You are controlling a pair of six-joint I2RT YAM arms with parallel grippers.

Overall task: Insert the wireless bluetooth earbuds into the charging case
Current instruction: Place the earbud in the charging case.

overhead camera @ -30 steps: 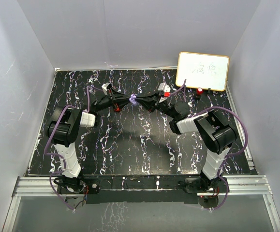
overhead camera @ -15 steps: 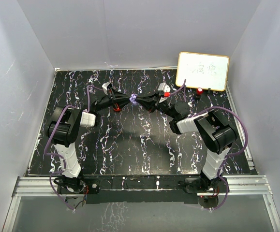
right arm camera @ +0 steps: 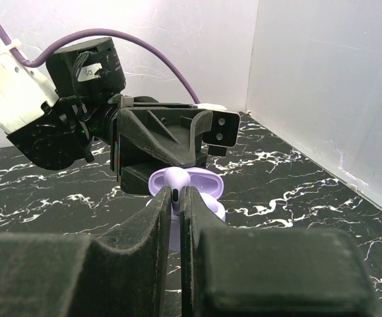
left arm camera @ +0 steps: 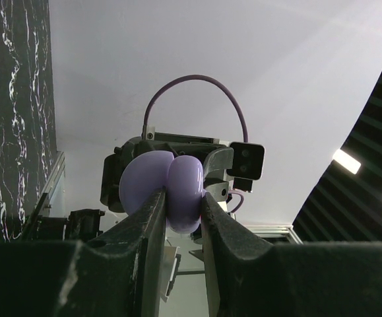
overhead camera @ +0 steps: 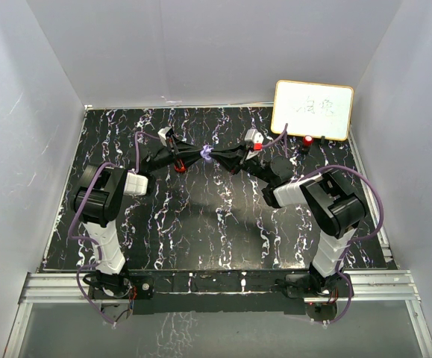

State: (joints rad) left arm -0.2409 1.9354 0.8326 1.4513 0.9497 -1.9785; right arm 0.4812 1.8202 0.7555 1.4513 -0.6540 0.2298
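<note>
Both arms meet above the back middle of the black marbled table [overhead camera: 201, 216]. My left gripper [overhead camera: 198, 155] [left arm camera: 181, 198] is shut on the pale purple round charging case [overhead camera: 207, 154] [left arm camera: 177, 188], held clear of the table with its lid open [right arm camera: 207, 182]. My right gripper [overhead camera: 218, 156] [right arm camera: 175, 193] is shut on a pale purple earbud [right arm camera: 177, 177] by its stem. The earbud's head sits right at the open case, over its left side. I cannot tell whether the earbud touches the case.
A whiteboard [overhead camera: 312, 110] leans at the back right, with a red round puck [overhead camera: 307, 139] in front of it. A small red item [overhead camera: 180, 167] lies on the table under the left arm. White walls enclose the table on three sides.
</note>
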